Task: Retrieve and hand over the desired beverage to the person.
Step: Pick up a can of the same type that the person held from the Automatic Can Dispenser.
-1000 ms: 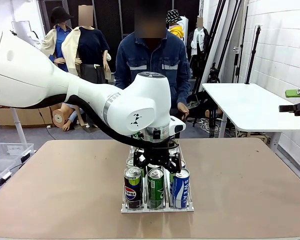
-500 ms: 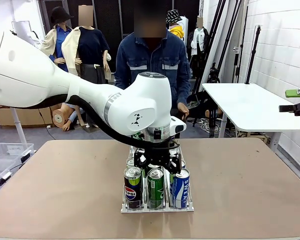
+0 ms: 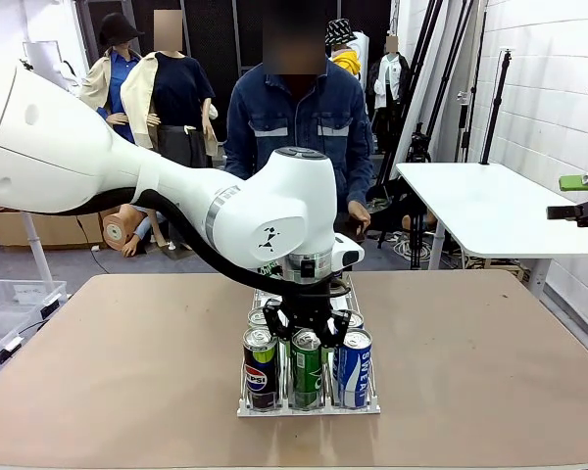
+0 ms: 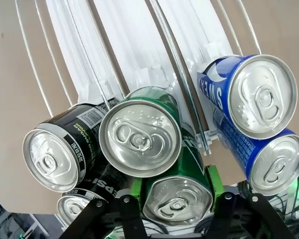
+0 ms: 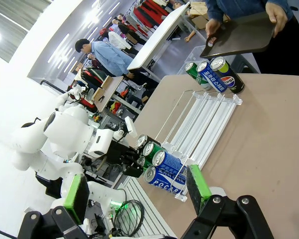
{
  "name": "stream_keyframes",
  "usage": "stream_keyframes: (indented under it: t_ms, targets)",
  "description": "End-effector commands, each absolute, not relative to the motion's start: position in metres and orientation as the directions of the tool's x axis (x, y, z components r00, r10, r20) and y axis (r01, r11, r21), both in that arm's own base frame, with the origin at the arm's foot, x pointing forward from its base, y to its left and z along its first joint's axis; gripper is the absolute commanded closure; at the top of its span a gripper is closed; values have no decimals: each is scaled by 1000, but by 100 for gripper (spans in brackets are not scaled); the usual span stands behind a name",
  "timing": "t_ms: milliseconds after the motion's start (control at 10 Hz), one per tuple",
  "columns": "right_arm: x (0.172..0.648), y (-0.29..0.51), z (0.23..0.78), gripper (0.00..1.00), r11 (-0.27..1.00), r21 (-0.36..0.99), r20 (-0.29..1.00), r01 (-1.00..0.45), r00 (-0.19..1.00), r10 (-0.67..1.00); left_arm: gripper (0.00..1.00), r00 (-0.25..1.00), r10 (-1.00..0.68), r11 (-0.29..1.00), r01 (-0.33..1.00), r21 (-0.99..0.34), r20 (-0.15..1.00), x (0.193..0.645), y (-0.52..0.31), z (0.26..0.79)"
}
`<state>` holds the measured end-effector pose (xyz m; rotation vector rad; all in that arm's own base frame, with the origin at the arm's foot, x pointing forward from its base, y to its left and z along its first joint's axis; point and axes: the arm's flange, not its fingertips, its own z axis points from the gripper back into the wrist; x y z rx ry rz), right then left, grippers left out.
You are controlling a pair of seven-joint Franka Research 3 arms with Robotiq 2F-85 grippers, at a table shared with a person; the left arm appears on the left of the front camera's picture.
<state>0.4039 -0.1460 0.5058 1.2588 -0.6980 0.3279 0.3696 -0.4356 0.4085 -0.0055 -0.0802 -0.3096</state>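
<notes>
A clear rack (image 3: 309, 408) near the table's front holds a black Pepsi can (image 3: 261, 368), a green can (image 3: 306, 370) and a blue can (image 3: 353, 368) in its front row. My left gripper (image 3: 306, 331) reaches down from above and is shut on the top of the green can (image 4: 177, 201); its green pads (image 4: 213, 180) press on both sides. A second green can (image 4: 139, 135) stands right behind. The person (image 3: 299, 117) stands across the table holding a dark tray (image 5: 239, 35). My right gripper (image 5: 137, 191) is open and holds nothing, off to the table's right side (image 3: 580, 196).
More cans fill the rack behind the front row, among them a blue one (image 4: 261, 94) and a black one (image 4: 60, 149). Three cans (image 5: 214, 73) stand at the table's far end by the tray. A white side table (image 3: 490, 211) stands at the right.
My left gripper's jaws have gone from open to shut around the green can, and the wrist has sunk slightly. The right arm has not moved.
</notes>
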Motion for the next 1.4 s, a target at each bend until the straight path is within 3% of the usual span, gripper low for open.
stream_keyframes:
  t_ms: [0, 100, 1100, 1300]
  targets:
    - [403, -146, 506, 0, 284, 754, 645, -592, 750, -149, 93, 950, -301, 953, 300, 26, 83, 367, -440, 404]
    - [403, -146, 506, 0, 284, 754, 645, -592, 750, -149, 100, 949, -303, 953, 302, 27, 85, 367, -439, 404]
    - [403, -146, 506, 0, 284, 754, 645, -592, 750, -149, 100, 949, -304, 952, 305, 7, 80, 370, -436, 409]
    - [403, -146, 506, 0, 284, 754, 645, -592, 750, -149, 100, 941, -315, 948, 319, -10, 126, 364, -433, 457]
